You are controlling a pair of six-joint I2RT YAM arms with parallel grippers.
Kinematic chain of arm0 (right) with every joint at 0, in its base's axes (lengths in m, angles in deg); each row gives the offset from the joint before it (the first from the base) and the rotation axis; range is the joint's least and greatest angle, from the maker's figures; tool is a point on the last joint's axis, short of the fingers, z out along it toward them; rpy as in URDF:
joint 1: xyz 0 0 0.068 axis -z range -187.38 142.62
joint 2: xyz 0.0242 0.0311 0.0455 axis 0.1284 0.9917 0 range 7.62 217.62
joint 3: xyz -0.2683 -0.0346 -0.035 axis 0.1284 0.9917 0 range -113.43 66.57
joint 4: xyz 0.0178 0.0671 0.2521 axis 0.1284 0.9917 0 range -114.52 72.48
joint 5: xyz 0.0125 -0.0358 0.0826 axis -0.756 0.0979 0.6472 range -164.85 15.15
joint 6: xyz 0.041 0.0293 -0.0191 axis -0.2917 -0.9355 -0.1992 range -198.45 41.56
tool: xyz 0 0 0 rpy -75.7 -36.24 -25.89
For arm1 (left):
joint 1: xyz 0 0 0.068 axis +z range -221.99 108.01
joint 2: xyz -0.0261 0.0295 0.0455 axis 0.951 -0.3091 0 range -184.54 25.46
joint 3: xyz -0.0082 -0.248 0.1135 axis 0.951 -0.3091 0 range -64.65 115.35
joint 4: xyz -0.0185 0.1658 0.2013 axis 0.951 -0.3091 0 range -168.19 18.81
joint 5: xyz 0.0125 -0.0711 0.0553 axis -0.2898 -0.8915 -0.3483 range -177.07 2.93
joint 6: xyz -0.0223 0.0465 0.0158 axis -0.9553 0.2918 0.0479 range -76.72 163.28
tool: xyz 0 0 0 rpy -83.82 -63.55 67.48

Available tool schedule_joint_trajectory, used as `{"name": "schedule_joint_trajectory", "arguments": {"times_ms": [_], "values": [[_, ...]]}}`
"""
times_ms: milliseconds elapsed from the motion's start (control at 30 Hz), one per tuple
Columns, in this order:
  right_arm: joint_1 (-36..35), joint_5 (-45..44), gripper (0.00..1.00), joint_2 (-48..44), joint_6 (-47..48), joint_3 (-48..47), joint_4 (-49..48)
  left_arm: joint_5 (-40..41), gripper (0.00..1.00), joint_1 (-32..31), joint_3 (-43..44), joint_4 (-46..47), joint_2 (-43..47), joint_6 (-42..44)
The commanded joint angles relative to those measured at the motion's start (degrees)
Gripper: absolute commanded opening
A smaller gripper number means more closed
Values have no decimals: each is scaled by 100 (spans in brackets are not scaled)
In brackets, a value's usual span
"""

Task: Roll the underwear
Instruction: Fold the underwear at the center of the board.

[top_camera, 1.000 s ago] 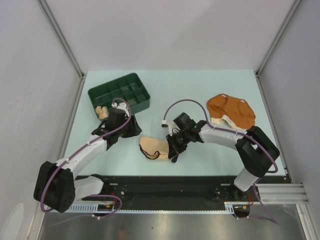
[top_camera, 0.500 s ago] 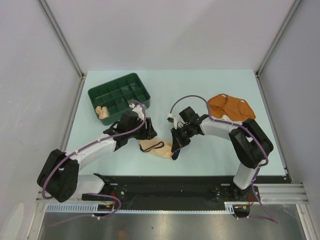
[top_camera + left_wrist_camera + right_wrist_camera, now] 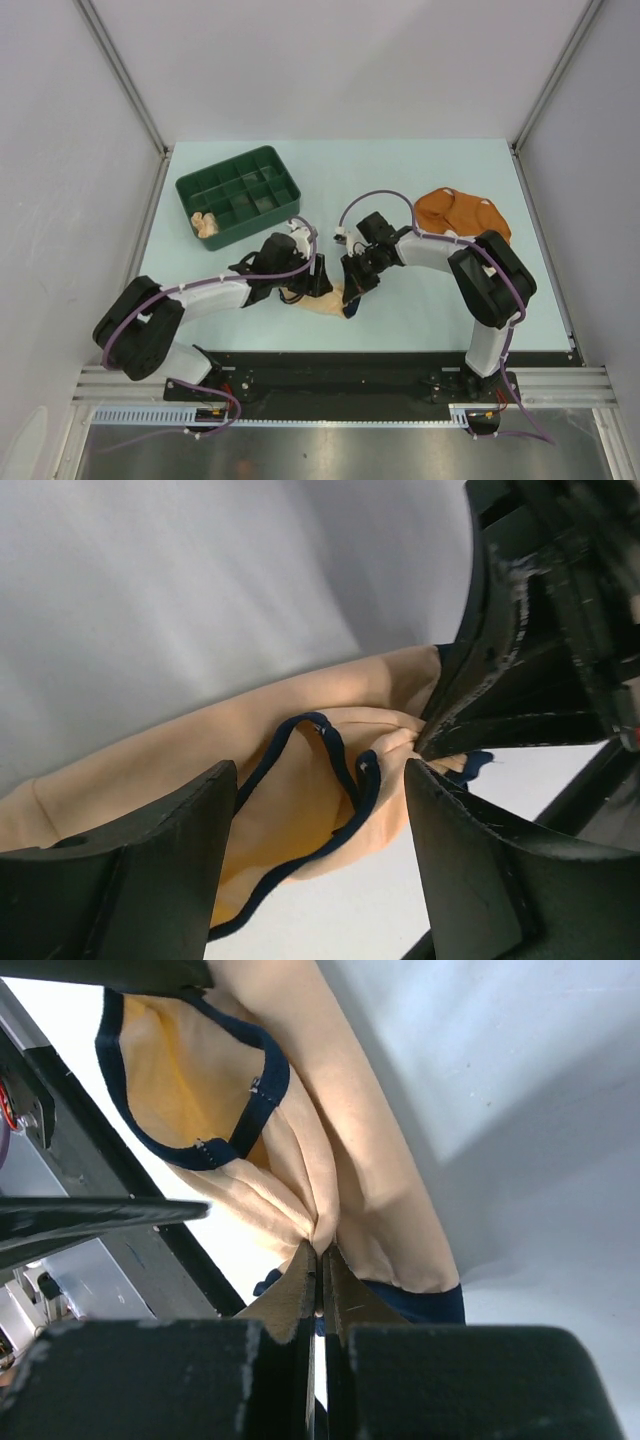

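Currently anchoring cream underwear [image 3: 325, 300] at front-centre of bench [image 3: 420, 180]: right pincer [image 3: 320, 1255] clamped tight on bunched fold, likely to stop cloth sliding. Left pincer [image 3: 315, 810] spread wide, straddling dark-trimmed edge, gripping nothing; seemingly poised to start roll.

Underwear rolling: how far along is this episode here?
Done: one pale peach bundle sits in a compartment of the green tray. In hand: the right fingers are shut on a fold of the cream garment with dark trim, and the left fingers are open over it. Left: finishing that roll, then the rust-orange garment, which lies spread out.
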Motion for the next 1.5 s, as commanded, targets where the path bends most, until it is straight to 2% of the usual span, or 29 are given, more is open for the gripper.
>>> {"name": "schedule_joint_trajectory", "arguments": {"times_ms": [0,100,233,400,500,567,600,633,667,700,767,800,867,1167,1467], "values": [[35,104,0,-14,103,-237,52,364,73,-153,15,116,-130,251],[35,95,0,-31,103,-255,44,313,72,-206,-37,212,-156,217],[44,60,0,-14,94,-290,53,67,65,-206,-178,528,-95,68],[87,7,0,56,111,-343,53,-337,61,-206,-432,862,-51,-82],[131,-28,0,100,94,-378,44,-505,52,-206,-547,1065,-103,-143],[149,-37,3,66,68,-387,0,-558,30,-206,-617,1179,-147,-187],[158,-28,11,57,33,-378,0,-523,21,-206,-635,1197,-174,-222],[184,-37,19,22,6,-378,-26,-453,7,-206,-618,1171,-200,-249],[193,-28,29,4,-55,-378,-53,-400,3,-206,-617,1162,-218,-267],[202,-37,47,-74,-82,-378,-53,-347,0,-206,-626,1162,-200,-328],[237,-107,60,-171,-169,-378,-79,-155,0,-206,-635,1153,-183,-407],[254,-107,70,-276,-187,-378,-70,-84,0,-206,-644,1144,-157,-477],[307,-212,75,-417,-222,-378,-36,56,0,-189,-609,1118,-139,-539],[360,-327,76,-655,-249,-237,123,-39,0,-92,-591,1276,-306,-882],[342,-660,69,-542,-398,-62,26,-153,0,-57,-591,1443,-464,-1023]]}}
